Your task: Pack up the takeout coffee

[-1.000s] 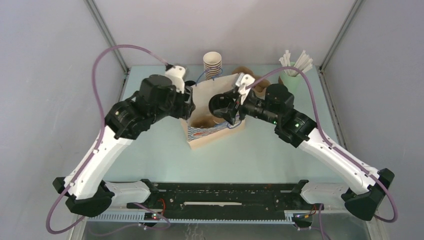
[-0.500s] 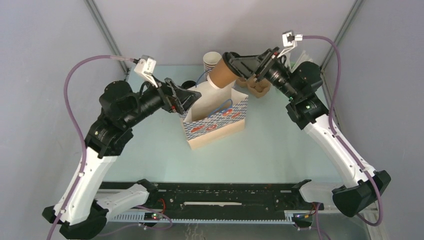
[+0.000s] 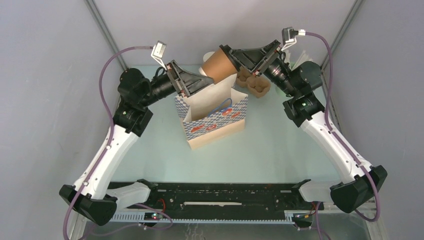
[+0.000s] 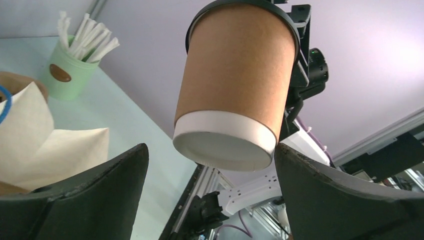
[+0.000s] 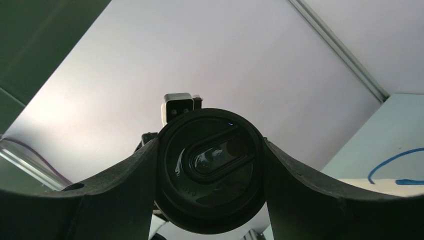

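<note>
**Coffee cup held in the air above the open bag**

The lidded brown coffee cup (image 3: 219, 65) hangs tilted above the open mouth of the paper bag (image 3: 215, 119), clear of the desk (image 3: 280, 145). The right hand (image 3: 231, 60) grips it at the lid end, one finger on each side, with the black lid (image 5: 210, 170) facing that wrist. The left hand (image 3: 201, 82) is spread wide open. The cup's white base lies between its fingers (image 4: 100, 185), touching neither. A cardboard cup tray (image 3: 256, 86) stands behind the bag, and a green cup of straws (image 4: 67, 72) stands farther off.
</note>
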You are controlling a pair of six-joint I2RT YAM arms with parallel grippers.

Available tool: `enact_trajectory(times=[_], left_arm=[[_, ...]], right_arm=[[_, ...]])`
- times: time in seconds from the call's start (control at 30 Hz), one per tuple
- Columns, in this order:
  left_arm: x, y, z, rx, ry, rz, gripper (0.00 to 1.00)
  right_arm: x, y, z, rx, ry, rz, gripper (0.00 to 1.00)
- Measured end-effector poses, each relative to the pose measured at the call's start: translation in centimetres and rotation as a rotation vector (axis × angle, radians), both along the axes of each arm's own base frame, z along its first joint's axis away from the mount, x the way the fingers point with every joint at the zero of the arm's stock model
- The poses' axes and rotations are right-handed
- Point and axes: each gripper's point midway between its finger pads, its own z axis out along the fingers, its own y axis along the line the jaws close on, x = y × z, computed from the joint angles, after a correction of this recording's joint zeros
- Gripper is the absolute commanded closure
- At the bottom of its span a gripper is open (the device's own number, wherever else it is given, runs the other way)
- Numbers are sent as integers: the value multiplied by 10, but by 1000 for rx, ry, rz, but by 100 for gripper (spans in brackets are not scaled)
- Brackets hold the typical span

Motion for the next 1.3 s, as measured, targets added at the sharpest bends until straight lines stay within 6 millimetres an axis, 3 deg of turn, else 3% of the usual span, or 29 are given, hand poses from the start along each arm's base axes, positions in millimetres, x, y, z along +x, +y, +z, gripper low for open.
enact_trajectory(times=[0.07, 0.2, 0.33, 0.37, 0.43, 0.47, 0.63, 0.87, 1.07, 1.3], left_arm=[[-3, -1, 4, -15, 1, -17, 5], [-9, -3, 14, -49, -16, -53, 28], [-14, -4, 20, -69, -22, -83, 42], [-14, -4, 21, -72, -21, -84, 45], [-14, -3, 21, -74, -20, -84, 50], [-13, -3, 21, -74, -20, -84, 52], [-16, -1, 20, -79, -21, -109, 58], [-23, -1, 6, -65, 19, -178, 63], [-35, -3, 2, -44, 23, -246, 64], [-36, -4, -10, -17, 70, -264, 65]], right_arm=[[-2, 1, 3, 13, 3, 10, 50], [-7, 3, 7, 32, 2, 28, 48], [-10, 6, 7, 40, 10, 41, 37], [-10, 6, 7, 41, 12, 41, 31], [-10, 6, 7, 40, 17, 44, 3], [-10, 6, 6, 39, 19, 46, 1], [-13, -2, -2, 1, 59, 62, 0], [-17, -35, -20, -60, 119, 182, 0], [-39, -29, -38, -180, 116, 305, 0], [-54, -28, -38, -226, 79, 367, 0]])
